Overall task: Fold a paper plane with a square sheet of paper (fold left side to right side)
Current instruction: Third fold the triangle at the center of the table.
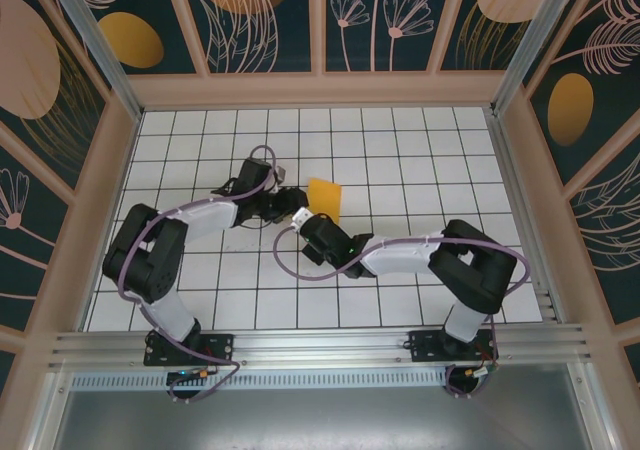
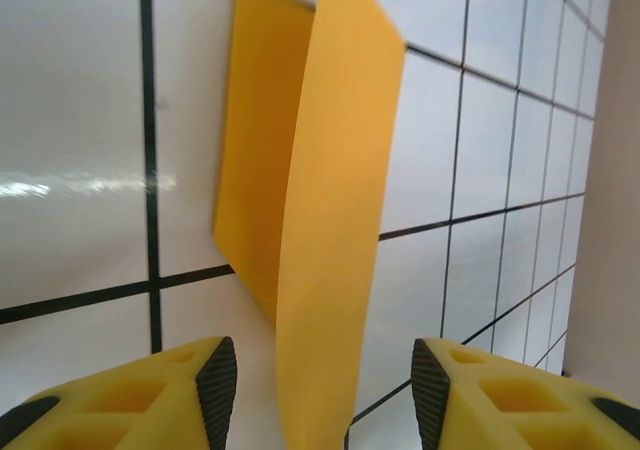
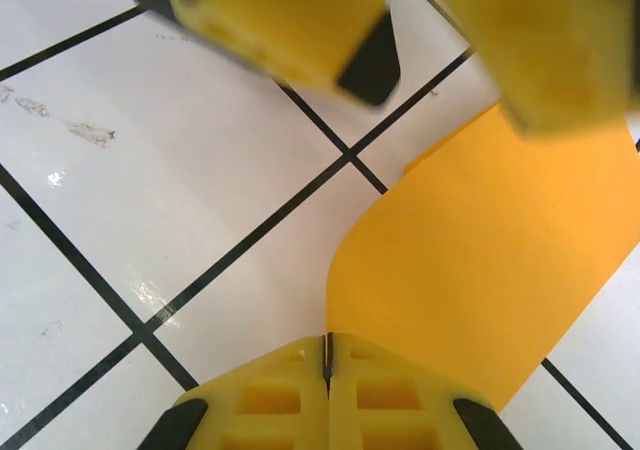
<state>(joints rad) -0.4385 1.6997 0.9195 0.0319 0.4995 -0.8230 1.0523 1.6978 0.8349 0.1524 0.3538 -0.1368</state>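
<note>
The square sheet of paper [image 1: 325, 198] is orange-yellow and lies mid-table, with one side lifted off the tiles. In the left wrist view the raised flap [image 2: 340, 190] stands upright between the jaws of my left gripper [image 2: 323, 390]. That gripper is open and its black pads are clear of the paper on both sides. My right gripper [image 3: 327, 355] is shut, pinching the edge of the curled sheet [image 3: 480, 260] at its fingertips. The left gripper's yellow fingers [image 3: 300, 20] hang blurred just above. In the top view, left gripper [image 1: 284, 204] and right gripper [image 1: 303, 217] meet at the sheet's near-left edge.
The table [image 1: 420, 160] is white tile with black grid lines. Wooden-framed patterned walls [image 1: 110, 170] enclose it on three sides, and an aluminium rail [image 1: 320, 345] runs along the near edge. Both arms reach inward and nearly cross at the middle.
</note>
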